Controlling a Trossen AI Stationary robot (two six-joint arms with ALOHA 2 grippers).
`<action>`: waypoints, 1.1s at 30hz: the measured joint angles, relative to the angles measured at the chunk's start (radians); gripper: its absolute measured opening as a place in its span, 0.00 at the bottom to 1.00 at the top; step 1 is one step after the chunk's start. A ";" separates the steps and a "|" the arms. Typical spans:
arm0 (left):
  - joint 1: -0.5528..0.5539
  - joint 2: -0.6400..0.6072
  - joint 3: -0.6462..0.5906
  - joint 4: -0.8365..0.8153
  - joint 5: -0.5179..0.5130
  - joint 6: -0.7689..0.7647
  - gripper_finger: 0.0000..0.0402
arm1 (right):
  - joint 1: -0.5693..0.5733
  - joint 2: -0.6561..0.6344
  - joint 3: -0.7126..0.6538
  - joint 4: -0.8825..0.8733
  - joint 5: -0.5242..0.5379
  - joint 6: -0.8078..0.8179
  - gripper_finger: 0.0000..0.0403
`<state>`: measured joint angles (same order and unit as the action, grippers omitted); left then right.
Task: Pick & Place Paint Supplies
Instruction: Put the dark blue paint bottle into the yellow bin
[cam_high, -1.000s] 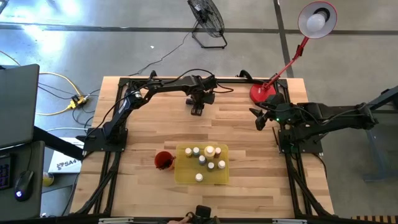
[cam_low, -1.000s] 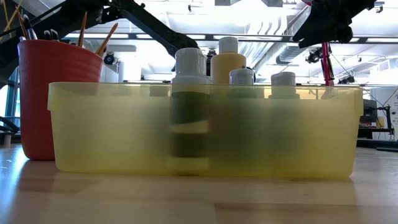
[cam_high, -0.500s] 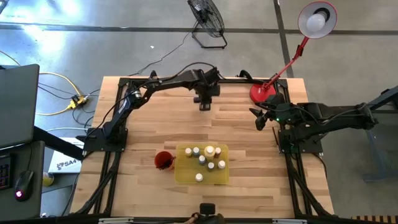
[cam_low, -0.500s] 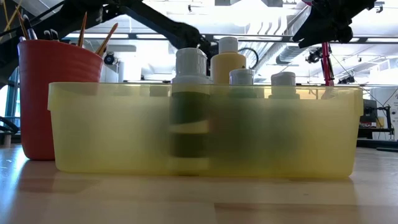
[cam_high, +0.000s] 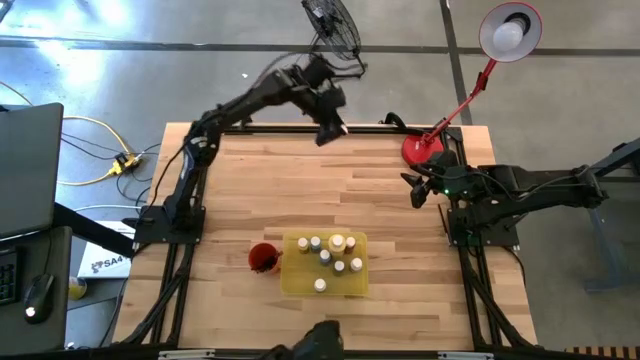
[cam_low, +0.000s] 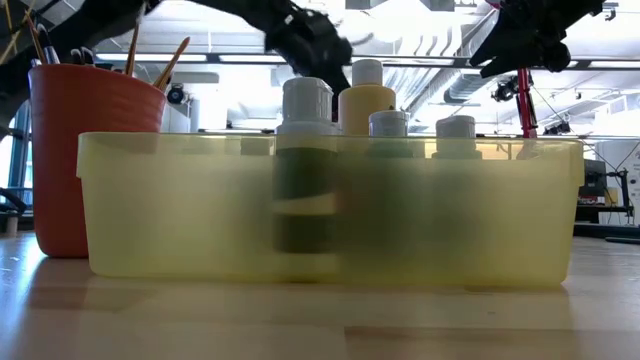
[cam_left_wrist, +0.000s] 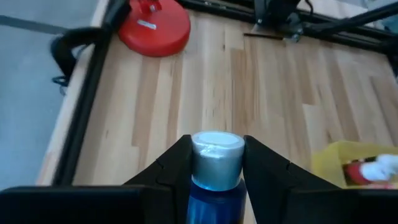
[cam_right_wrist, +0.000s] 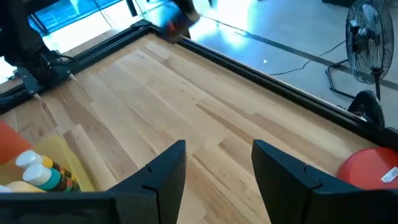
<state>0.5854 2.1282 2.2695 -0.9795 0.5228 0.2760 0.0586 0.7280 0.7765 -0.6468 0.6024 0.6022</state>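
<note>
From above, the left gripper (cam_high: 330, 128) hangs out past the far edge of the table (cam_high: 250, 190), carrying something too small to make out from up here. The right gripper (cam_high: 412, 190) waits by the right edge, near the red lamp base (cam_high: 421, 149). Down at the near side, the yellow tray (cam_high: 296, 281) holds a cluster of pale-capped paint bottles (cam_high: 333, 256), with the red cup (cam_high: 262, 257) just beside it.

At table level, the bottles stand upright behind the tray's cloudy wall, a tall yellowish bottle (cam_low: 366, 98) rising highest, and brushes (cam_low: 170, 62) poke out of the cup.

Now the left wrist view settles it: the two dark fingers (cam_left_wrist: 177, 168) are pinched on a blue paint bottle (cam_left_wrist: 216, 186) by its silvery cap, bottle upright, well clear of the wood.

The right wrist view shows its fingers (cam_right_wrist: 165, 171) spread wide with nothing between them.

That bottle looks light, rigid and smooth-sided, so I'd guess it could slip; gripping the sides of the cap, as here, seems the safest hold.
</note>
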 joint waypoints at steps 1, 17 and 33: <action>0.001 -0.017 0.000 -0.012 0.003 0.000 0.29 | 0.000 0.000 0.000 0.001 0.002 0.005 0.43; -0.169 -0.301 -0.111 -0.096 0.016 0.059 0.27 | 0.000 0.000 0.000 0.008 0.080 0.006 0.43; -0.435 -0.827 -0.913 0.522 -0.537 -0.361 0.27 | 0.000 0.000 0.000 0.007 0.080 -0.005 0.43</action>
<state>0.1501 1.3011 1.3561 -0.4572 -0.0143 -0.0853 0.0586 0.7280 0.7765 -0.6398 0.6823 0.5969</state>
